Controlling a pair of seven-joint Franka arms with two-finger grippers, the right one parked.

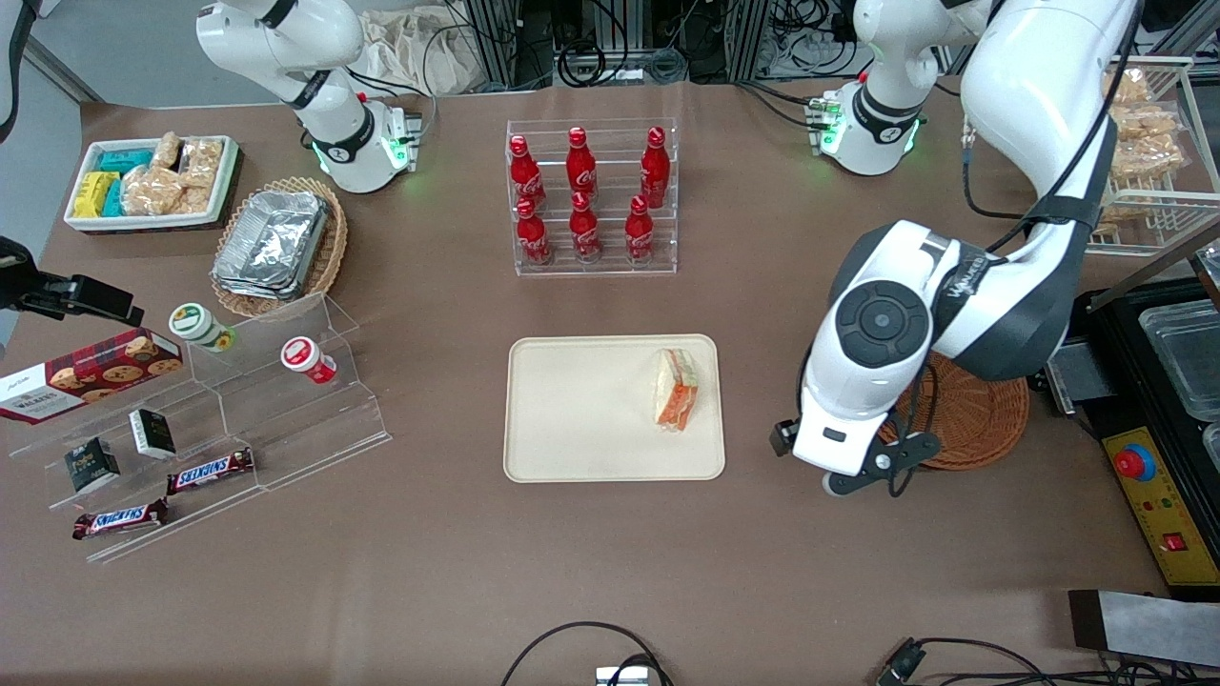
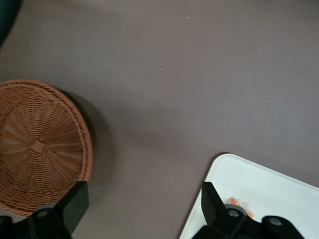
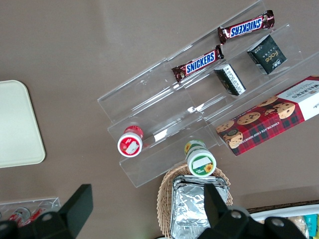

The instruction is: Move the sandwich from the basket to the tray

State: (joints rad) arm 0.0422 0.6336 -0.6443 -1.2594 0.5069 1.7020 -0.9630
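While the sandwich [image 1: 676,389] lies lengthwise on the tray [image 1: 591,419], the open, empty end effector [image 2: 144,209] hovers between tray and basket [image 2: 40,149].

Brown table [image 1: 610,572] carries the lot: cream tray [image 1: 581,419] in the middle, reddish basket [image 1: 982,419] beside it toward the working arm's end, the hand [image 2: 142,211] hovering above the bare patch between them, and a bottle rack [image 1: 593,200] farther from the front camera.
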